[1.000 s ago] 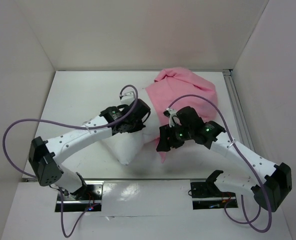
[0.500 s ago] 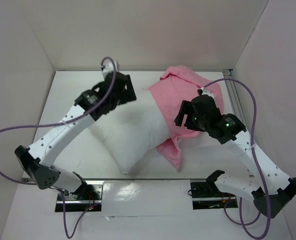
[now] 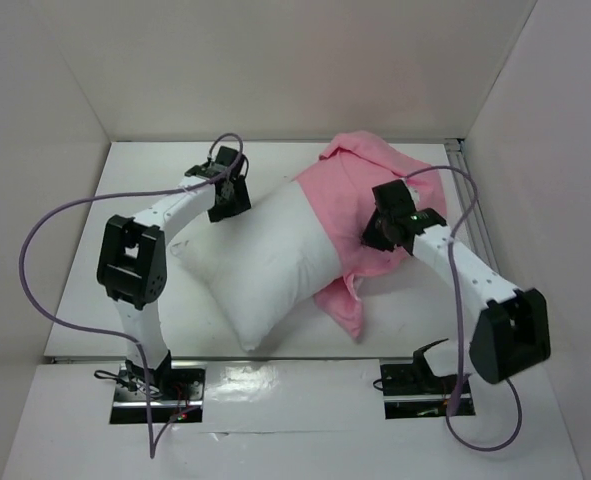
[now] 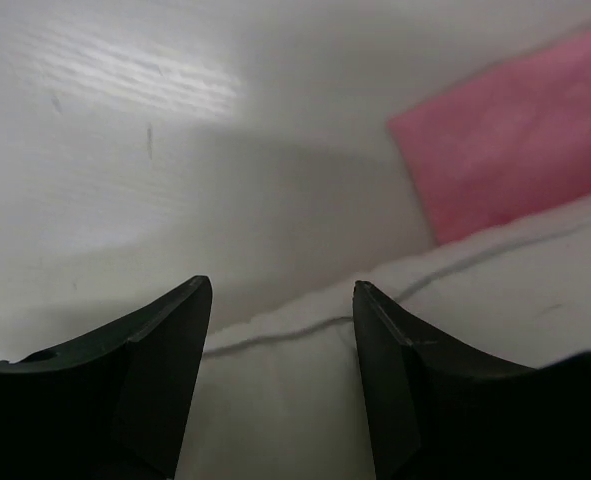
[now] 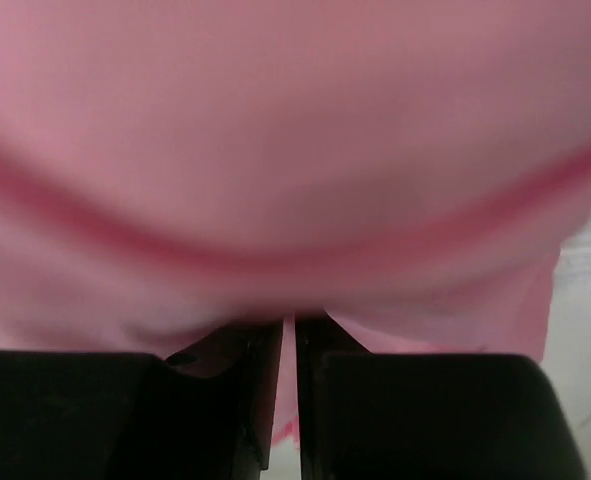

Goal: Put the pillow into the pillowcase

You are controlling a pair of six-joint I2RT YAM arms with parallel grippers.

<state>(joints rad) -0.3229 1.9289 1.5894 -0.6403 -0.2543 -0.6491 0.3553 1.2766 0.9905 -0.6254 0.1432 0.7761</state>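
The pillow lies slanted, its far right end inside the pillowcase, and its long axis points into that opening. The left gripper is at the pillow's far long edge, jaws wide open and empty over the seam. The right gripper, right of the pillow, is almost closed and pinches the pink cloth.

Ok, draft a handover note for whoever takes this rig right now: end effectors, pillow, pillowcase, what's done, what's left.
Left end effector: open, over the far left seam of the pillow, gripping nothing.
Right end effector: shut on the pillowcase fabric.
Done: the pillow's far right end is inside the pillowcase.
Left: most of the pillow lies bare on the table; work the pillowcase over it.
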